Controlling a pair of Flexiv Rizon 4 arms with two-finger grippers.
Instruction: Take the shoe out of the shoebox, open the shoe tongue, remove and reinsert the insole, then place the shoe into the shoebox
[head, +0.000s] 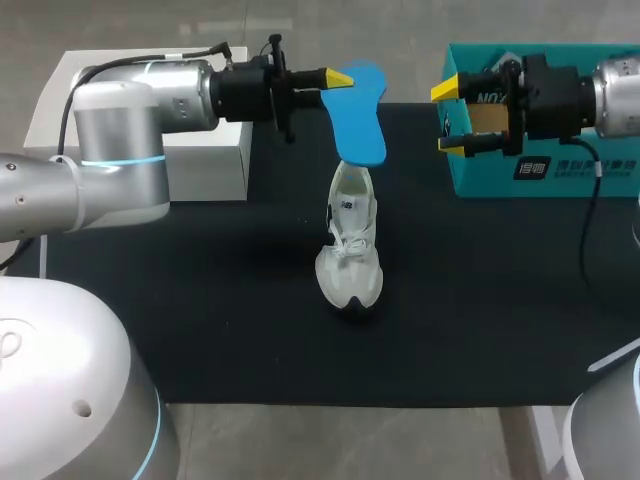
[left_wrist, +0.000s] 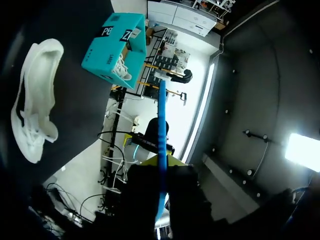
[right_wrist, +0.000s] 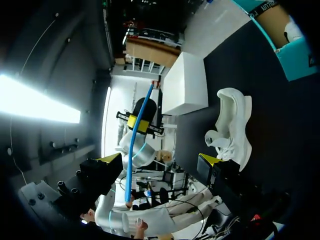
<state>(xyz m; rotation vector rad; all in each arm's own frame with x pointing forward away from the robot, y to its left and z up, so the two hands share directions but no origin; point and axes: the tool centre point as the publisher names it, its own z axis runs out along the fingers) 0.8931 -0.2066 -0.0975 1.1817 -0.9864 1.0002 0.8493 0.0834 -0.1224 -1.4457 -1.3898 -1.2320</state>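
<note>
Clamped on one end of the blue insole (head: 362, 110), the left gripper (head: 340, 77) is held above the far part of the black mat (head: 200, 300). Both yellow tips press the insole from two sides. In the left wrist view the insole (left_wrist: 161, 125) shows edge-on, running straight out ahead of the left gripper (left_wrist: 161, 162).

In the head view the free end of the insole overlaps the heel opening of the shoe (head: 350, 255). Contact between the two cannot be determined.

The right gripper (head: 452, 115) hangs in front of the shoebox (head: 560, 180), level with the left gripper and well apart from it. Its fingers stand wide apart with nothing between them. The right wrist view confirms this: the right gripper (right_wrist: 159, 162) is spread, and the insole (right_wrist: 137, 135) lies far ahead of it.

The white shoe stands upright on its sole near the middle of the mat, laces tied, toe toward the robot.

The teal shoebox rests at the far right of the mat. A white box (head: 215, 165) stands at the far left.
</note>
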